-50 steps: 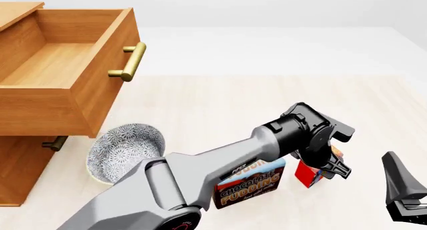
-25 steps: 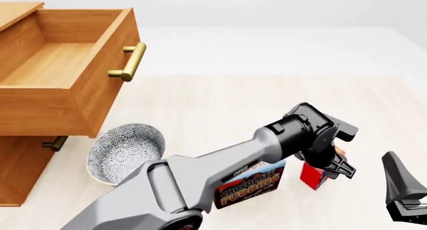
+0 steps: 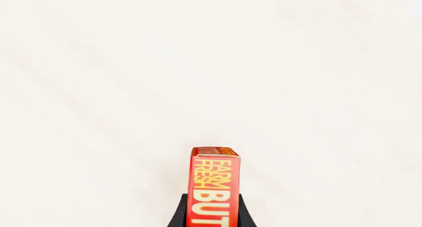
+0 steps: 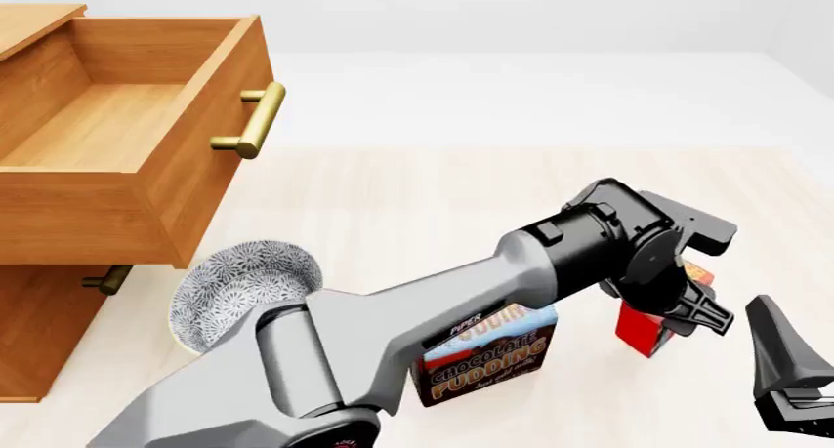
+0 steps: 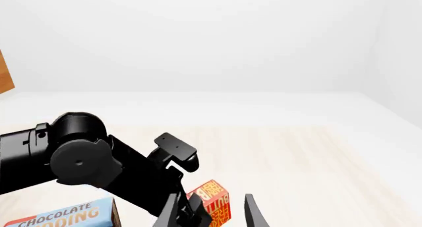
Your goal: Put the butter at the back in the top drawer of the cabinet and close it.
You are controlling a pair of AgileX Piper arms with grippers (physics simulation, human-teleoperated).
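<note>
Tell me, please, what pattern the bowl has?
The bowl has a grey-and-white speckled pattern, best seen in the front view.

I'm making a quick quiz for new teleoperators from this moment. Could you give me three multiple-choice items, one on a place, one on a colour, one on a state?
1. Where does the patterned bowl sit?
A. inside the top drawer
B. on the table below the open drawer's front
C. on top of the pudding box

2. What colour is the butter box?
A. red
B. green
C. white

3. What state is the top drawer in?
A. pushed shut
B. pulled open, nothing seen inside
C. pulled open with the butter inside

Answers:
1 B: the front view shows it on the table by the cabinet, left of the pudding box.
2 A: the left wrist view shows a red face with pale lettering.
3 B: its bare wooden floor shows, while the left gripper has its jaws on the butter over the table.
</note>
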